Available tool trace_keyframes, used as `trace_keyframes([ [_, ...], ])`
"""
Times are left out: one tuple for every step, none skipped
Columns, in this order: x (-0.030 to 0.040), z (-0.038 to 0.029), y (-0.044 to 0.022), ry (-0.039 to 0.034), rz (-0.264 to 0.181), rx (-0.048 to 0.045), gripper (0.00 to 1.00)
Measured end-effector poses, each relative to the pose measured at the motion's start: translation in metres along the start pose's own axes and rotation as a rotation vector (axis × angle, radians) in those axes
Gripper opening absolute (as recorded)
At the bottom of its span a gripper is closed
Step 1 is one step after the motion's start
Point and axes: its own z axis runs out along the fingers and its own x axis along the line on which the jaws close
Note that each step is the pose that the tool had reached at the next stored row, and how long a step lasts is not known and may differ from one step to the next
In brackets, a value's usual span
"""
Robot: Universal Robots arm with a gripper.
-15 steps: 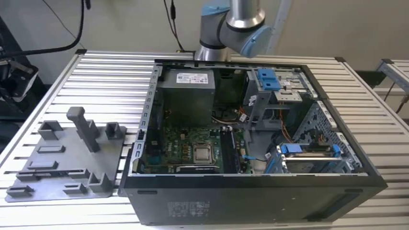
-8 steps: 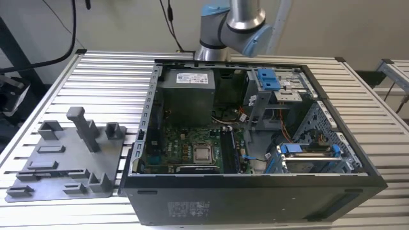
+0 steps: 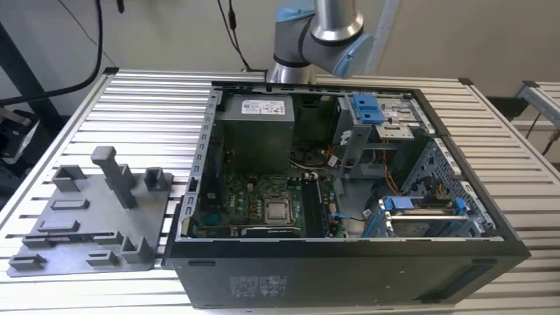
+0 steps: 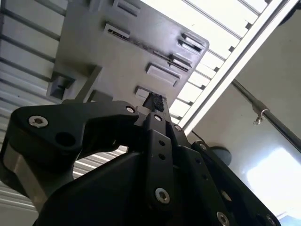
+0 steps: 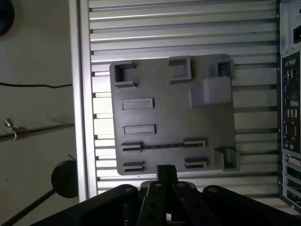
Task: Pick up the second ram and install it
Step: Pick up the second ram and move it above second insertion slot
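There's the arm [image 3: 317, 29] up at the back, silver tube bending through a blue-capped joint. In both wrist views the black gripper [image 5: 165, 172] [image 4: 153, 100] points down, linkage bars folded inward, jaws pressed together tip to tip.

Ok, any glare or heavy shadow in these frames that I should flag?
In the second wrist view the slatted table is blown out to white, a bright patch glares on the floor, and the gripper reads as a dark silhouette; in the first wrist view the grey holder plate is evenly lit; in the exterior view the computer case is shaded inside.
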Motion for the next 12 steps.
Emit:
trace_keyframes([
  [0.0000,0.0000,0.0000,0.0000,0.000,0.0000,0.11],
  [0.0000,0.0001,0.0000,-0.0001,0.000,-0.0001,0.11],
  [0.0000,0.0001,0.0000,0.0000,0.000,-0.0001,0.11],
  [0.0000,0.0001,0.0000,-0.0001,0.000,-0.0001,0.11],
  [0.0000,0.0002,0.0000,-0.0001,0.000,-0.0001,0.11],
  [0.0000,0.0001,0.0000,0.0000,0.000,0.0000,0.11],
  [0.0000,0.0002,0.0000,-0.0001,0.000,-0.0001,0.11],
  [0.0000,0.0002,0.0000,0.0000,0.000,0.0000,0.11],
  [0.0000,0.0002,0.0000,-0.0001,0.000,-0.0001,0.11],
  [0.0000,0.0002,0.0000,0.0000,0.000,-0.0001,0.11],
  [0.0000,0.0003,0.0000,0.0002,-0.001,-0.0001,0.11],
  [0.0000,0.0003,0.0000,0.0004,-0.005,0.0001,0.11],
])
